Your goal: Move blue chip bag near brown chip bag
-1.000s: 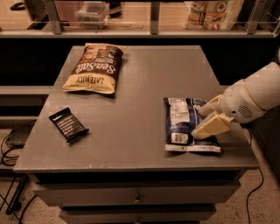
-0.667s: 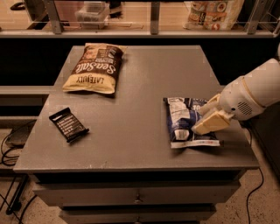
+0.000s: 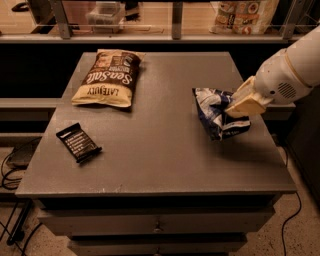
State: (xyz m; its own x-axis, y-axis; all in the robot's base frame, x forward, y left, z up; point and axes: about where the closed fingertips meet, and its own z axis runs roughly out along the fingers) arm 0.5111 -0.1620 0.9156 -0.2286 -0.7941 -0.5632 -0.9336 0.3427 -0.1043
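The blue chip bag [image 3: 216, 113] is a navy crinkly bag with white panels, crumpled and raised off the table at the right. My gripper [image 3: 242, 105] comes in from the right on a white arm and is shut on the bag's right side, holding it above the tabletop. The brown chip bag [image 3: 110, 77], with white "Sea Salt" lettering and a tan-yellow end, lies flat at the far left of the table, well apart from the blue bag.
A small black bar wrapper [image 3: 78, 142] lies near the table's left front. The grey table [image 3: 160, 150] has drawers below. A shelf with packages [image 3: 245, 15] runs behind. Cables [image 3: 10, 175] lie on the floor at left.
The blue chip bag was lying flat on the table under my gripper; now it is lifted and crumpled in the grip, and the gripper has moved up and slightly away from the front edge.
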